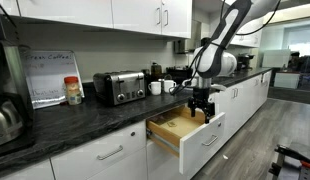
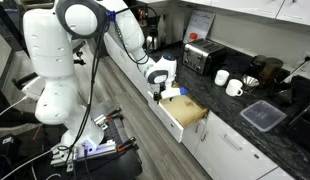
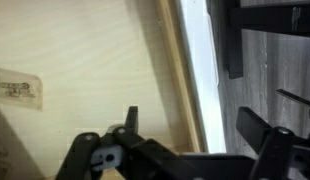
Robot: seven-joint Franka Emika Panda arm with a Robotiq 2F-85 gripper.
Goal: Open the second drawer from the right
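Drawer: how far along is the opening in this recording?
Done: the drawer is pulled well out, its pale wood box showing in both exterior views. In hand: the gripper hangs over the drawer's front panel, fingers apart in the wrist view. Left: probably only withdrawing the arm.

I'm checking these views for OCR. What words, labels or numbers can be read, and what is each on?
Only one heading can be read clearly.
Sign leaning against the backsplash in an exterior view: heading 'Fresh Coffee!'; handwritten lines below it, too blurred to read.
Sticker on the pale wood surface in the wrist view: print too small and blurred to read.
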